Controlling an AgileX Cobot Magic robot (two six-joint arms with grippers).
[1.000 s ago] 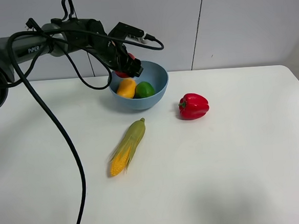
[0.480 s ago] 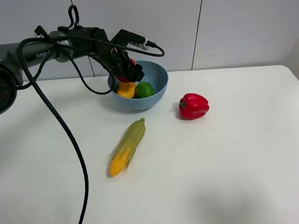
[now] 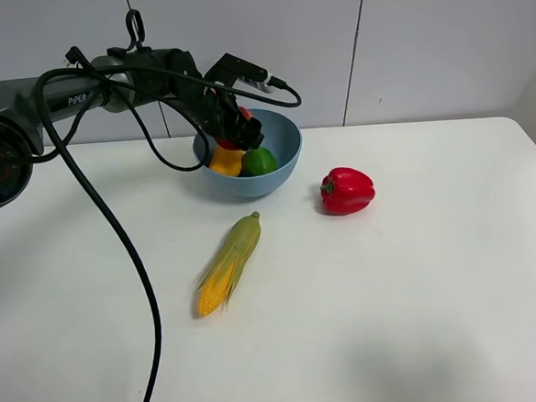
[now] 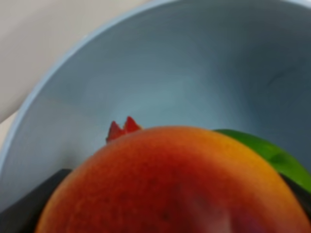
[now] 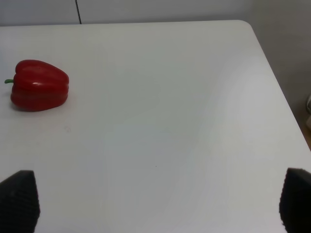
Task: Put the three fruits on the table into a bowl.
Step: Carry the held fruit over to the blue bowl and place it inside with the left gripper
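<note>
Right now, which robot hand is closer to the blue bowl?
The left. The left gripper is over the bowl, right at the fruits inside. The right gripper is off over bare table, beyond the red pepper.

You are looking at a robotics laboratory test bench: a plain white table (image 3: 422, 291) stands against bare grey wall panels (image 3: 440, 32), a cabled black robot arm (image 3: 104, 88) reaches over it, and glossy fruit and vegetable props, a bell pepper (image 3: 347, 190) and a corn cob (image 3: 228, 264), serve as test objects.
</note>
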